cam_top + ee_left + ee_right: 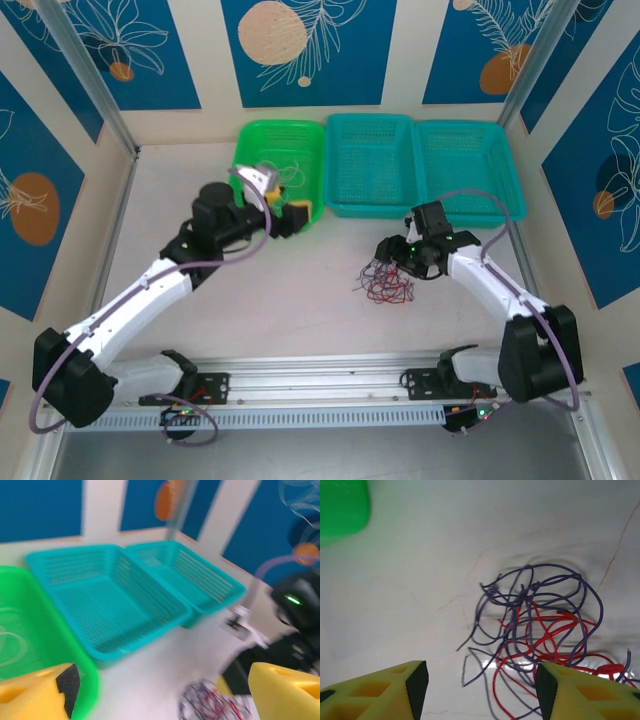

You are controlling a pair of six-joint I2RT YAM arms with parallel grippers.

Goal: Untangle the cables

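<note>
Main bundle of cables (pixel 384 283) (pixel 540 630) (pixel 212 706) lies on the table (pixel 300 310) (pixel 410 570), in front of the baskets and just beside the right gripper (pixel 398 256) (pixel 480 685). It is a loose knot of very thin, curling wires, dark purple and bright red, looped through one another, with several free ends straying out to the side. The wire jackets look smooth and slightly glossy. The table is white, polished, with faint brownish veining. The right gripper hangs over the far edge of the bundle, its blunt yellow fingers (pixel 385 692) with black inner pads standing apart and gripping nothing; a few strands run across the gap between them on the table below. The left gripper (pixel 283 208) (pixel 160 690) hangs high above the front rim of the green basket (pixel 262 150) (pixel 30 605), jaws wide apart and empty. Thin cream-white cables (pixel 288 166) (pixel 11 642) lie in loose curls on that basket's floor. Next to it stand two teal baskets (pixel 372 165) (pixel 115 605), side by side and touching; all three are rectangular moulded plastic with fine mesh walls and rounded rims.
</note>
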